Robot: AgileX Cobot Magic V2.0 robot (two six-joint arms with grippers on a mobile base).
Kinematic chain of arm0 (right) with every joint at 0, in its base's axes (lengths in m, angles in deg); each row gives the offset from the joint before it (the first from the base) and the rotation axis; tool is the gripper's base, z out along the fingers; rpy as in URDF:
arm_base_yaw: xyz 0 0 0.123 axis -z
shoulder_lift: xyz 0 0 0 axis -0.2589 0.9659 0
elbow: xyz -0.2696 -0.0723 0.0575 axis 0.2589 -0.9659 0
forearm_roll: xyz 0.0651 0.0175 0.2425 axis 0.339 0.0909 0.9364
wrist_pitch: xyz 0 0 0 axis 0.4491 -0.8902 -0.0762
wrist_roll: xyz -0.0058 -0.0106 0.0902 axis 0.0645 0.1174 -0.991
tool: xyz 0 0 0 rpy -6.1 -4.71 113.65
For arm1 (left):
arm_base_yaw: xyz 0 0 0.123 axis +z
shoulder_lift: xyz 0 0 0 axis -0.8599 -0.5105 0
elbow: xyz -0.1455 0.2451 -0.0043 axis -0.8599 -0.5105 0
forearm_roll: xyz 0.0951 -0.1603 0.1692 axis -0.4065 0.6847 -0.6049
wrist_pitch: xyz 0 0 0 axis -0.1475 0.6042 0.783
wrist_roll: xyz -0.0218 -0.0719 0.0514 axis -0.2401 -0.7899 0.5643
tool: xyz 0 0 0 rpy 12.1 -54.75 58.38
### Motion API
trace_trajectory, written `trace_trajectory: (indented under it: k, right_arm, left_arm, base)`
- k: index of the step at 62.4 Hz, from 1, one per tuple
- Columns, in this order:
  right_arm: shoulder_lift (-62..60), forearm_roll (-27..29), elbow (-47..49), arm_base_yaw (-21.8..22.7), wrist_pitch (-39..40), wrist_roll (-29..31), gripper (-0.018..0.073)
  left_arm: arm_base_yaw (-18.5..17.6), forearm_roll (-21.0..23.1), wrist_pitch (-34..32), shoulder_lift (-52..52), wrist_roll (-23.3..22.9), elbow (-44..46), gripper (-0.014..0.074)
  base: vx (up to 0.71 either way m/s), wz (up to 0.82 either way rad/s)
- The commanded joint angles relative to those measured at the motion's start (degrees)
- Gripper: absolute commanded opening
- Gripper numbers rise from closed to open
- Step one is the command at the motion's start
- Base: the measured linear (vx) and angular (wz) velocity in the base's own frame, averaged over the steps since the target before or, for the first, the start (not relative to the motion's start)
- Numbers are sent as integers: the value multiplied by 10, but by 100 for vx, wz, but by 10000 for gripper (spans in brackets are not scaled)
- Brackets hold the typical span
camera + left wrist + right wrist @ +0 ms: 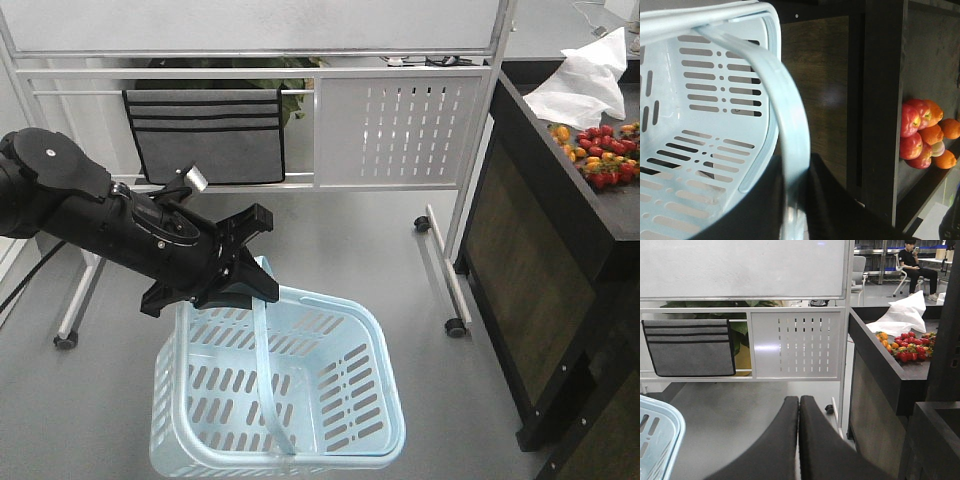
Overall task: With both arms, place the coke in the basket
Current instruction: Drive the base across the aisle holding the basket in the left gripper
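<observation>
The left hand (258, 262) was noted clamped on one swing handle (265, 370) of the light blue basket (372, 400), which was tilted over the floor (380, 250); the right hand (799, 404) was pressed together, empty.

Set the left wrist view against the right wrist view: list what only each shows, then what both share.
Left wrist only: the left gripper, jaws closed on the handle of the basket, the basket's slotted inside, and apples and oranges. Right wrist only: the right gripper, jaws shut and empty, a grey fabric pocket, a white perforated panel, small tomatoes, a seated person. Both: the basket and the dark cabinet.
</observation>
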Motion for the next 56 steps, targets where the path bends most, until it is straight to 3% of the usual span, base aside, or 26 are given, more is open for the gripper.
trace_trajectory:
  k: [1, 56]
  right_arm:
    - [-6, -4, -11, 4, 43, -2, -10]
    - [-6, -4, -11, 4, 43, -2, -10]
  left_arm:
    - [-3, 41, 0, 27, 0, 16, -5]
    - [-3, 41, 0, 27, 0, 16, -5]
  base:
    - [13, -1]
    - [12, 1]
